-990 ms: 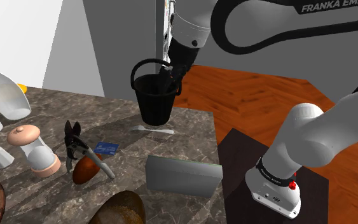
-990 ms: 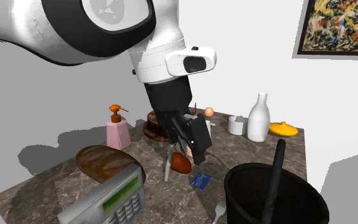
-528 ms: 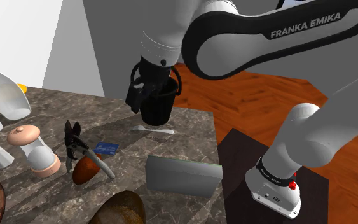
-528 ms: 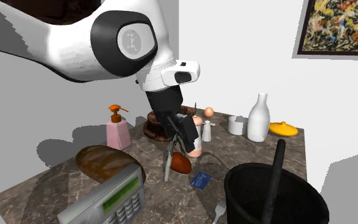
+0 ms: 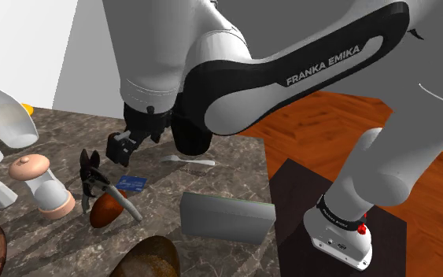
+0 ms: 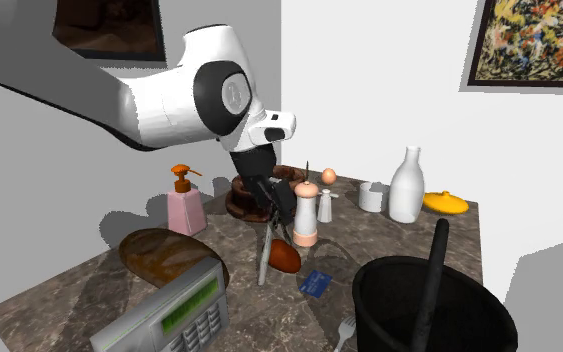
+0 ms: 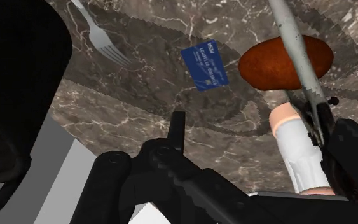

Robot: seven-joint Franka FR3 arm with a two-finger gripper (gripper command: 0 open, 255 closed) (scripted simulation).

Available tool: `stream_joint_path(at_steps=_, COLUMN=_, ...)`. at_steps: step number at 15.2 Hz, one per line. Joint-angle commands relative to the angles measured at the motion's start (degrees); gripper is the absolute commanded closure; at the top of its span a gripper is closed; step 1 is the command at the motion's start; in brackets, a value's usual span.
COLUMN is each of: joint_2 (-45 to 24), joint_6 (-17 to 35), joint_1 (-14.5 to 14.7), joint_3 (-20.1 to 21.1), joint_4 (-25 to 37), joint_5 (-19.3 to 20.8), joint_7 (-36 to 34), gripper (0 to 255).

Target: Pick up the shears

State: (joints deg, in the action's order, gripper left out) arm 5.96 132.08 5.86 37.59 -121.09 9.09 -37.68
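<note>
"FRANKA EMIKA" is read on the arm; the pincer, its width not discernible, is seen near the shears.

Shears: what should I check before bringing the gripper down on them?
1. Shears found, lying on the counter: ok.
2. Gripper centred over them: not ok; it hangs off to one side, nearer the blue card.
3. Blades free: ok; a handle crosses the brown lump.
4. Room around the handles: cannot tell; the pepper mill stands close by.
5. Gripper apart from everything on the counter: ok.
</note>
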Motion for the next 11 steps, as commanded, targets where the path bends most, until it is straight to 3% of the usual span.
stream_joint_path(at_steps=1, joint_2=-5.08, joint_6=0.43, joint_1=0.25, joint_3=2.22, joint_4=3.53, joint_5=5.13, joint_7=-4.99, gripper=0)
stream_joint_path(at_steps=5, joint_2=-15.05, joint_6=-0.37, joint_1=3.50, joint_3=3.50, joint_4=11.05, joint_5=15.40, joint_7=-13.46, gripper=0)
stream_joint_path(at_steps=11, joint_2=-17.68, joint_6=2.37, joint_1=4.80, joint_3=2.45, joint_4=9.90, joint_5=18.83, joint_7=-16.37, gripper=0)
